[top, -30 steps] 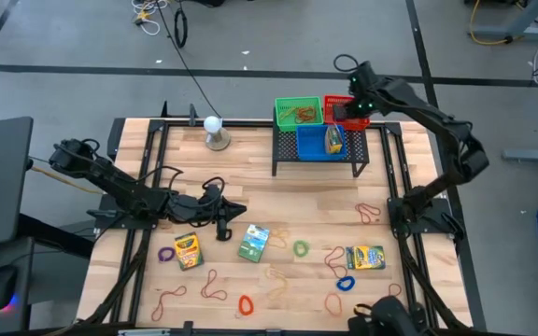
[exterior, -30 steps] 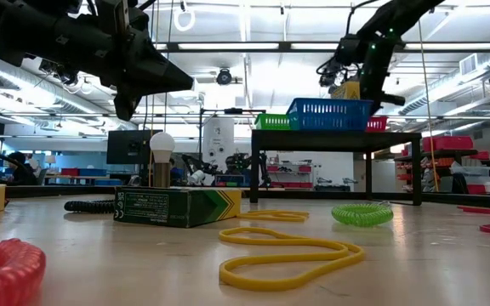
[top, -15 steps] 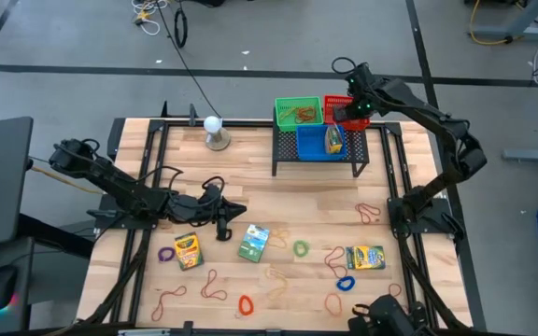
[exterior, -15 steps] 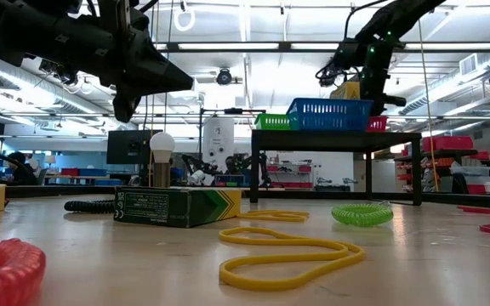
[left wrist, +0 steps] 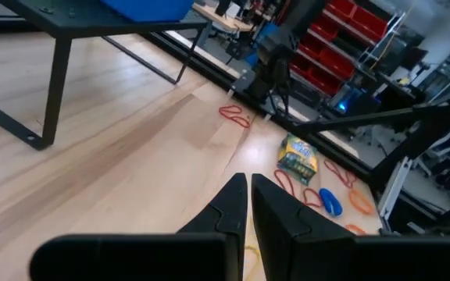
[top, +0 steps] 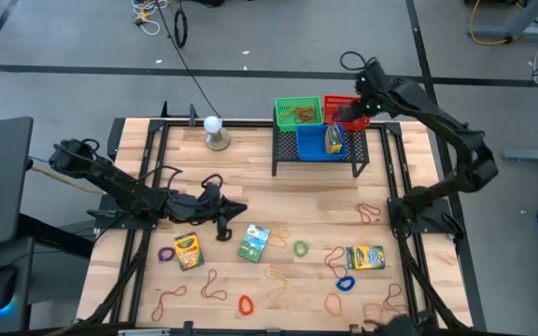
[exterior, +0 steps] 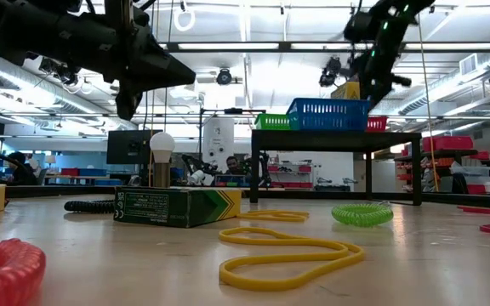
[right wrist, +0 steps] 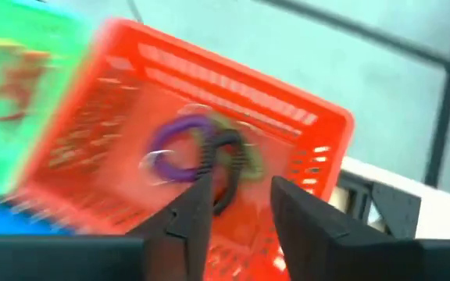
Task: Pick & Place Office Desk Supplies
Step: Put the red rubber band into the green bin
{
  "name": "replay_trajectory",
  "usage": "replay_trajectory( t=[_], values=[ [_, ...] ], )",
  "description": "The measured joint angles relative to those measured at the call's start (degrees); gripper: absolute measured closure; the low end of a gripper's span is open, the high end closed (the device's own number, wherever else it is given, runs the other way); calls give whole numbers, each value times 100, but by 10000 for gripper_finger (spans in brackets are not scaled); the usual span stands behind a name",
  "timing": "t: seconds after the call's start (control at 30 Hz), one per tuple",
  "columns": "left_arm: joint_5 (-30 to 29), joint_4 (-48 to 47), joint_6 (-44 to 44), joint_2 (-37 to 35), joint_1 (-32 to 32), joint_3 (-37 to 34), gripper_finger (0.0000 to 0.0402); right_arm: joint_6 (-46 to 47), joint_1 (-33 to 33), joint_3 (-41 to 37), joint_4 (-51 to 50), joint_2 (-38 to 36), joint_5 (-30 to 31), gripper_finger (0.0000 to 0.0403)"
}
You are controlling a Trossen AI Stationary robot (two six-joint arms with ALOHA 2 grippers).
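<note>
1. Workshop hall with ceiling lights and red bin shelving surrounds a pale wooden desk (top: 278, 201) scattered with office supplies.
2. Right end effector (right wrist: 237, 199) hangs over the red basket (top: 336, 109) on the black mesh rack (top: 320, 154), my landmark from here on. Its two fingers stand apart with nothing between them.
3. Directly below those fingers, inside the red basket, lie a purple loop (right wrist: 172, 152) and a black loop (right wrist: 229, 156). I judge this basket serves as the bin for loops, which would explain why the arm is poised there with parted fingers.
4. Beside the red basket on the rack sit a green basket (top: 298, 111) holding reddish rubber bands and a blue basket (top: 319, 143) holding a yellow item, so sorting looks to go by kind.
5. Left end effector (left wrist: 248, 204) waits well to the left of the rack, high over bare desk, fingers pressed together and holding nothing.
6. Well in front of the rack, supplies remain: a green crayon box (top: 253, 242), a yellow crayon box (top: 187, 250), another crayon box (top: 364, 257), a green loop (top: 301, 248), a blue loop (top: 346, 282) and several rubber bands (top: 369, 214).
7. To the rack's left stands a white ball on a stand (top: 215, 132).
8. Much sorting appears left.
</note>
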Motion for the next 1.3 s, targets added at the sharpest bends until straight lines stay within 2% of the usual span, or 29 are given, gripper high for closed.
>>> replay_trajectory(
  t=[0.17,0.27,0.4,0.53,0.63,0.7,0.83,0.93,1.17,1.3],
  values=[
    [-30,301,-16,0,136,0,374,58,829,2,40,-764,26,348],
    [-33,579,-38,0,241,0,374,298,1637,2,44,-1139,464,393],
    [52,990,-2,0,399,0,374,859,3021,2,-19,-1435,1314,386],
    [762,1026,-3,0,578,0,374,1371,4528,-30,-3,-1460,2191,390],
    [952,956,128,0,581,0,383,1696,5420,-410,413,-1462,2675,398],
    [1070,952,227,0,581,0,393,1915,5876,-774,856,-1471,2781,399],
    [1117,756,195,0,554,0,396,2161,6615,-1608,1755,-1540,2604,397],
    [927,307,145,0,461,101,396,2428,7051,-2167,2027,-1608,2357,398],
    [164,-2763,108,0,191,1147,397,2730,7791,-2922,2017,-1999,1745,398],
    [-98,-3851,-80,0,174,1508,393,2508,7951,-3145,2048,-2089,799,396]
  ],
)
